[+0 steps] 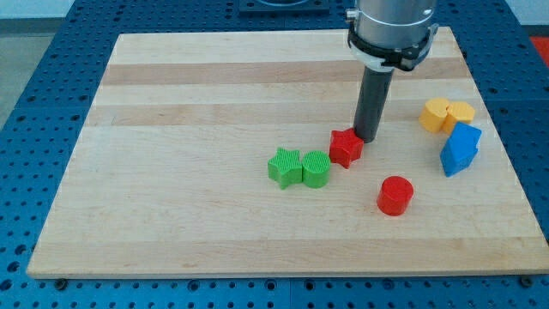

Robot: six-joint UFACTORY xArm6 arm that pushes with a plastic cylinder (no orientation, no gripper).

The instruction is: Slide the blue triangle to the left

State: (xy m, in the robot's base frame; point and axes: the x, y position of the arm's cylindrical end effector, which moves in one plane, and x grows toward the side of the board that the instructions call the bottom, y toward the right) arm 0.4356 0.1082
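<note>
The blue triangle [453, 159] lies near the board's right edge, touching a second blue block [466, 137] just above it. My tip [367, 138] stands near the board's middle, just right of and touching the red star [346, 148]. The tip is well to the left of the blue triangle, about a hand's width away.
Two yellow blocks [446, 114] sit just above the blue blocks. A red cylinder [395, 195] lies below the tip. A green star [285, 166] and a green cylinder [316, 169] sit side by side left of the red star. The wooden board [171, 129] lies on a blue perforated table.
</note>
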